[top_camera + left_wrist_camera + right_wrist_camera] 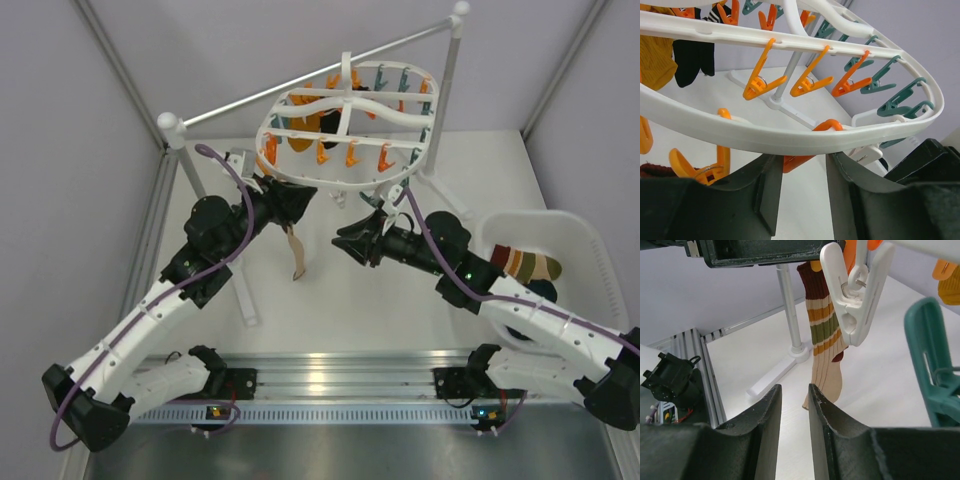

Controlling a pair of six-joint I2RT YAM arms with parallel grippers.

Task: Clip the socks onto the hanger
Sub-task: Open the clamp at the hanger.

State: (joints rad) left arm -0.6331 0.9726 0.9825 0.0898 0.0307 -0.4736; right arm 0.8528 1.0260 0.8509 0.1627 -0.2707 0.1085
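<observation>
Two arms reach from the near edge of the worktop (330, 320) toward its middle, with bare white surface between their forearms. A white basket (590, 240) sits at the right edge, beside the right forearm, with a second striped sock (530, 265) in it.

Right gripper (795, 390): jaws stand a narrow gap apart with nothing in it. It sits low, under the hanger's near-right rim, nose pointing left at the striped sock (825, 330) and still short of it. A white peg (855, 295) hangs just above its right finger and a teal peg (935, 375) crowds the right side.

The striped sock hangs toe down from the near-left rim of the hanger (790, 140), clear of the worktop. There is open room below it and to its left.

Left gripper (804, 172): jaws spread, tucked right under that rim, with an orange peg (800, 161) between the fingers. There is daylight on the peg's right side; contact on its left side I can't tell. Vertical margin to the rim is tight.

Further along the hanger, a black sock (692, 60) and a mustard sock (655, 60) are already pegged. The rail post (790, 305) stands behind, toward the far edge.
</observation>
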